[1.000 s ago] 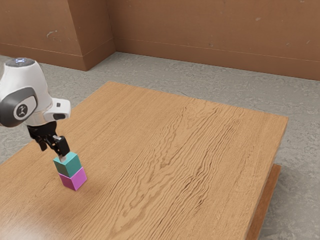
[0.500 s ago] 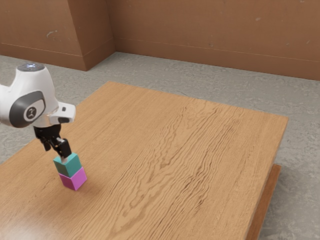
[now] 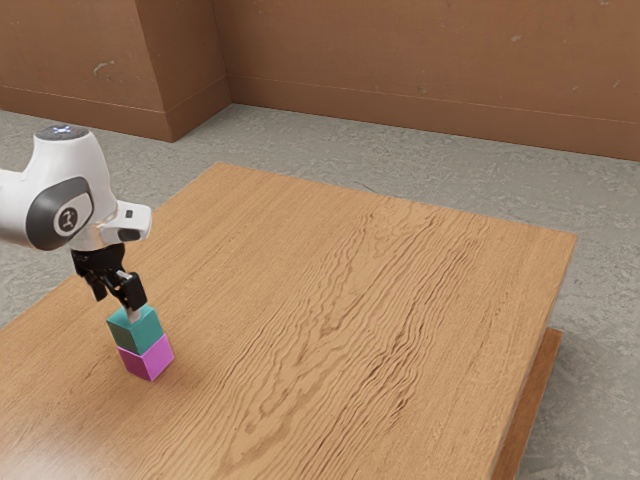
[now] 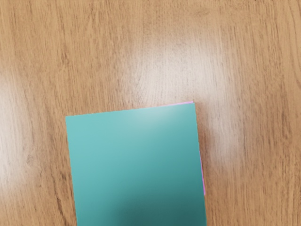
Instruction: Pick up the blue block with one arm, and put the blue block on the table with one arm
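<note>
Brown walls (image 3: 430, 60) rise behind a grey, rough-textured floor (image 3: 400, 160). Next in size is the wooden worktop (image 3: 380, 310), its grain boldly marked across the middle, with a darker wooden piece (image 3: 530, 400) lower down beyond its edge at the exterior view's right. The white and dark grey arm (image 3: 70, 195) comes in from the exterior view's left, its black tool (image 3: 124, 307) pointing down at the blocks. I cannot tell whether the tool is released or clenched, nor whether it has hold of anything. The blue block (image 3: 136, 331), really a teal shade, sits upright on top of the magenta block (image 3: 147, 358), which rests on the worktop. In the wrist view, the smallest details are thin slivers of magenta peeping out past two edges of the blue block's top face
</note>
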{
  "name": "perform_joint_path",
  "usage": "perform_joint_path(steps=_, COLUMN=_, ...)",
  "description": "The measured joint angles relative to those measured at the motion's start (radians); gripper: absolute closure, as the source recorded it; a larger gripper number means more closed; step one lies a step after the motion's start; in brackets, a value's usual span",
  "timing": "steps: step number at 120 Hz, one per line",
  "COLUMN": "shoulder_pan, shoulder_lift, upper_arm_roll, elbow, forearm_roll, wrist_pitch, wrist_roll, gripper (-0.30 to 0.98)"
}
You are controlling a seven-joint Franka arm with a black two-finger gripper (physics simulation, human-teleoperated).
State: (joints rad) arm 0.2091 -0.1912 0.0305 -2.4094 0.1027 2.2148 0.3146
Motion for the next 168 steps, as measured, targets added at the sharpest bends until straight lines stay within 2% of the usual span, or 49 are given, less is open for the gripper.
perform_joint_path(steps=40, shoulder_pan=0.0, shoulder_lift=0.059, upper_arm_roll=0.017, elbow=0.034, forearm_roll=-0.008, wrist_pitch=0.002, wrist_roll=0.01, gripper=0.0)
perform_joint_path(steps=168, shoulder_pan=-0.006, shoulder_lift=0.103, upper_arm_roll=0.011, elbow=0.036, forearm_roll=-0.015, wrist_pitch=0.009, wrist_roll=0.022, gripper=0.0)
